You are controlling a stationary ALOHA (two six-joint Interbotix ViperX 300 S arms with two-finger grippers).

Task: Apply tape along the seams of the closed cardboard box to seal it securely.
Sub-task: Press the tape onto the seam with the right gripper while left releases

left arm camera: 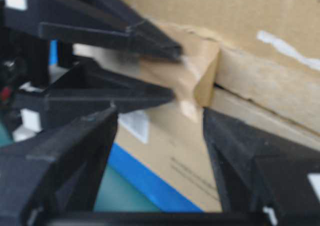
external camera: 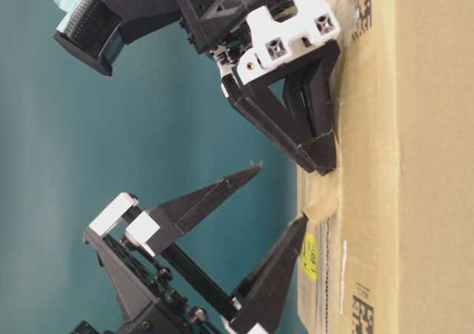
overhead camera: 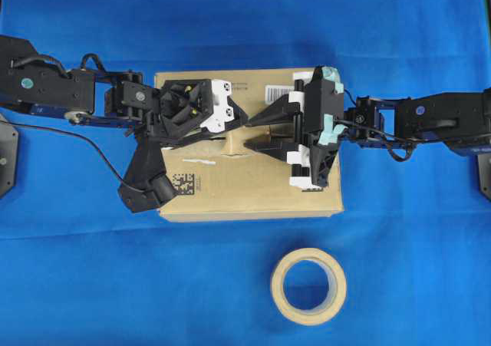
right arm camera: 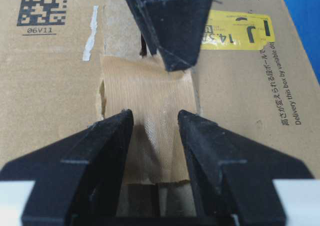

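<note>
The cardboard box (overhead camera: pixel 253 189) lies flat on the blue cloth, its yellow sticker (right arm camera: pixel 235 30) next to the left gripper. A tan piece of tape (right arm camera: pixel 147 110) lies across the seam (right arm camera: pixel 143 48) mid-box, and one end curls up off the cardboard (left arm camera: pixel 202 78). My left gripper (left arm camera: pixel 160 136) is rolled on its side and open, with nothing between its fingers; its tips hang at the tape's curled end (external camera: pixel 279 195). My right gripper (right arm camera: pixel 154 118) is open, its two fingertips (external camera: pixel 322 160) down on the tape on either side of the seam.
A beige tape roll (overhead camera: pixel 308 287) lies on the cloth in front of the box. A white barcode label (overhead camera: pixel 278 93) and a black square code (overhead camera: pixel 182 183) mark the box top. Both arms (overhead camera: pixel 61 93) reach in from the sides.
</note>
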